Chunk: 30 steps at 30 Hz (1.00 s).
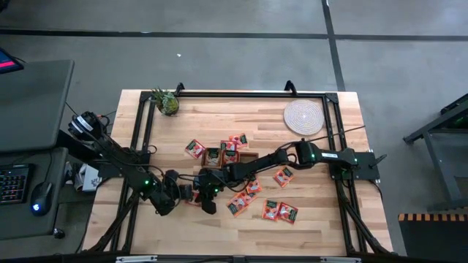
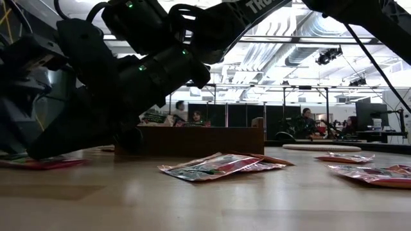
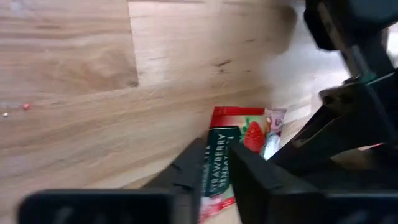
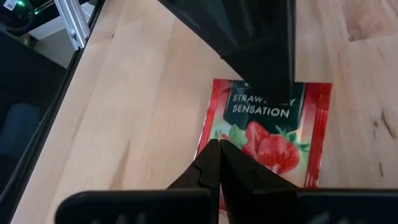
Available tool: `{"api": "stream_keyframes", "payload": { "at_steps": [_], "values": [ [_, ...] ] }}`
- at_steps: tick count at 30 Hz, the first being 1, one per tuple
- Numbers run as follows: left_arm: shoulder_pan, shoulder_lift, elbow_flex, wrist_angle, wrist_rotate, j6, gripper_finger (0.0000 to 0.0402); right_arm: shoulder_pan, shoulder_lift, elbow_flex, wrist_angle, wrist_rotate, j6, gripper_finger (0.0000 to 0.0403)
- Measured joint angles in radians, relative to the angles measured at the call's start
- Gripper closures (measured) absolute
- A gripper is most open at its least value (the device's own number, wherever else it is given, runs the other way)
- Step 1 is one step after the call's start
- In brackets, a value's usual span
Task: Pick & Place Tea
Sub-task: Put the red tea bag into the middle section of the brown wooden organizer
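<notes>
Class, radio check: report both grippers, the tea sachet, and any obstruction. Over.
Left gripper jaws closing on the tea sachet, flat on the table. Right gripper jaws shut, tips down on the same sachet. Both arms crowd one spot. Over.

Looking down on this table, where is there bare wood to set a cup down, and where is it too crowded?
Bare wood lies between the small plant and the woven mat, and along the table's near edge. The middle is crowded: tea sachets scatter around the wooden box, where the left gripper and right gripper meet.
</notes>
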Motion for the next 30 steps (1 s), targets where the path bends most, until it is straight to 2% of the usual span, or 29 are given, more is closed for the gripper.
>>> {"api": "stream_keyframes", "payload": {
  "at_steps": [2, 4, 17, 23, 30],
  "values": [
    [0.000, 0.000, 0.000, 0.001, 0.012, 0.022, 0.0378, 0.000, -0.001, 0.000, 0.000, 0.000, 0.000, 0.0403],
    [-0.001, 0.000, 0.000, 0.001, 0.013, 0.037, 0.0395, 0.000, -0.001, 0.000, 0.000, 0.000, 0.000, 0.0403],
    [-0.001, -0.003, 0.001, -0.035, -0.027, 0.064, 0.0401, 0.000, -0.015, 0.002, -0.003, -0.012, -0.010, 0.0403],
    [-0.002, -0.003, 0.008, -0.033, -0.035, 0.090, 0.0401, 0.000, -0.065, 0.002, -0.071, -0.016, -0.038, 0.0403],
    [-0.002, -0.012, 0.054, -0.097, -0.046, 0.120, 0.0401, -0.008, -0.202, 0.002, -0.333, 0.146, -0.110, 0.0403]
  ]
}}
